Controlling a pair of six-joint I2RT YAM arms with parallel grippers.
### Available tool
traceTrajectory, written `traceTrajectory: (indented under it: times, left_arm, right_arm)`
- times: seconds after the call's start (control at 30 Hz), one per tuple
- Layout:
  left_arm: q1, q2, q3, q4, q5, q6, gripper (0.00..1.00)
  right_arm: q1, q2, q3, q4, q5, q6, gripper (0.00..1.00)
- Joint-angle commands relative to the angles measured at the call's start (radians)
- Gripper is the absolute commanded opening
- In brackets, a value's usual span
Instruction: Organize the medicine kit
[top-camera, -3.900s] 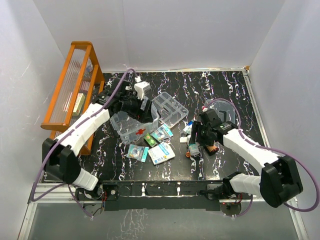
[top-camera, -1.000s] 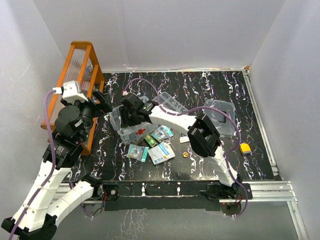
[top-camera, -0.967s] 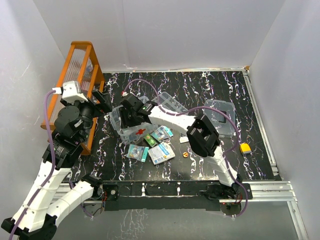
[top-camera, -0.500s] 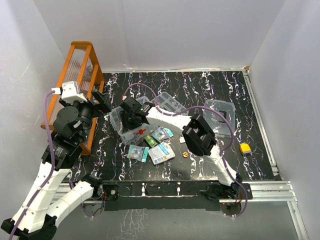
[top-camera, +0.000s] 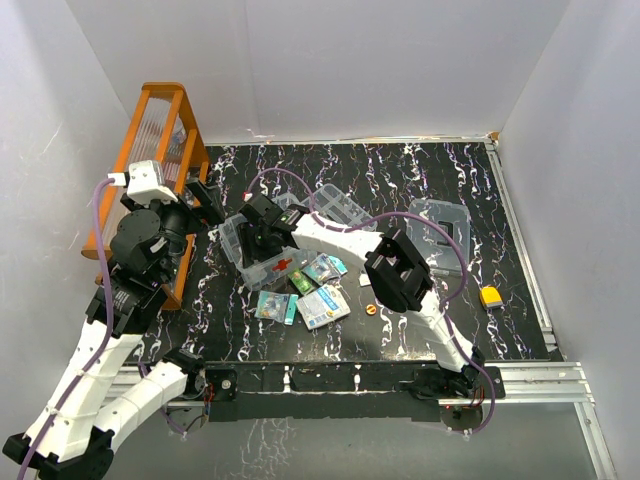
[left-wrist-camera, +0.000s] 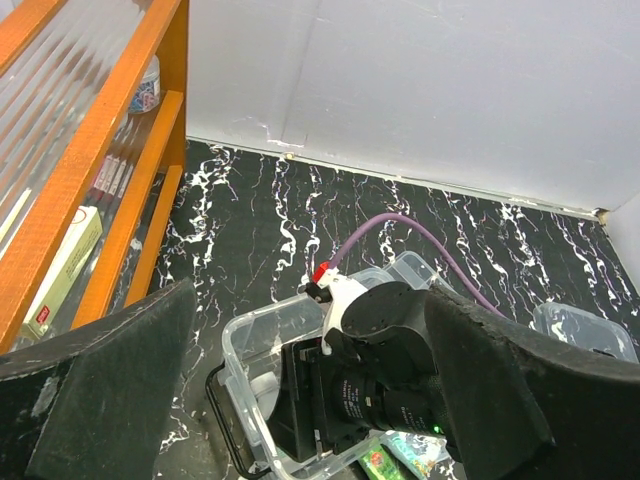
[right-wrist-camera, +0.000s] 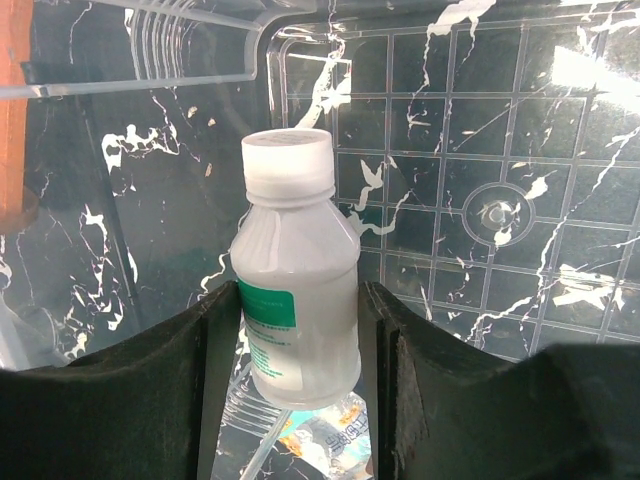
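Note:
The medicine kit's clear box (top-camera: 240, 262), marked with a red cross (top-camera: 283, 265), stands left of centre. My right gripper (top-camera: 258, 240) reaches down into it. A white bottle (right-wrist-camera: 295, 270) with a green label rests on the box floor between the right gripper's (right-wrist-camera: 297, 300) fingers, with a thin gap at its right side. The divided tray (top-camera: 345, 205) lies behind the box and the lid (top-camera: 445, 235) to the right. My left gripper (top-camera: 205, 200) hangs open and empty by the rack, looking down on the box (left-wrist-camera: 232, 350).
An orange slatted rack (top-camera: 150, 160) holding boxes lines the left edge. Flat medicine packets (top-camera: 322, 305) and a green packet (top-camera: 300, 283) lie in front of the box. A small orange piece (top-camera: 371, 309) and a yellow item (top-camera: 490, 296) sit to the right. White walls enclose the table.
The right arm swung from the right side over to the box with the bottle, and its jaws are now opening. The left arm pulled away from the box and rose.

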Motion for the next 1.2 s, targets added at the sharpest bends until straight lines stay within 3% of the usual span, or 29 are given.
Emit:
traceTrajectory:
  times: [0.0,0.23,0.47,0.8,0.93,1.17]
  left_arm:
    - [-0.005,-0.003,0.032,0.026,-0.024,0.017,0.96]
    - [-0.005,-0.002,0.037,0.025,-0.033,0.027,0.96]
    - [-0.005,-0.002,0.055,0.014,-0.031,0.029,0.96]
    - [-0.006,0.0,0.11,-0.019,0.047,0.017,0.97]
    - [-0.005,-0.003,0.126,-0.013,0.169,0.038,0.98]
    - [-0.005,0.012,0.104,-0.007,0.419,0.079,0.99]
  right_arm:
    - [0.004,-0.007,0.055,0.03,-0.019,0.005,0.48]
    - [0.003,-0.01,0.067,0.026,-0.017,0.004,0.56]
    - [-0.004,-0.053,0.088,0.031,-0.029,0.017,0.51]
    - [-0.025,-0.263,-0.03,0.099,0.103,-0.005,0.53]
    - [-0.028,-0.437,-0.172,0.158,0.219,-0.032,0.53]
    - [-0.071,-0.797,-0.593,0.169,0.545,-0.034,0.59]
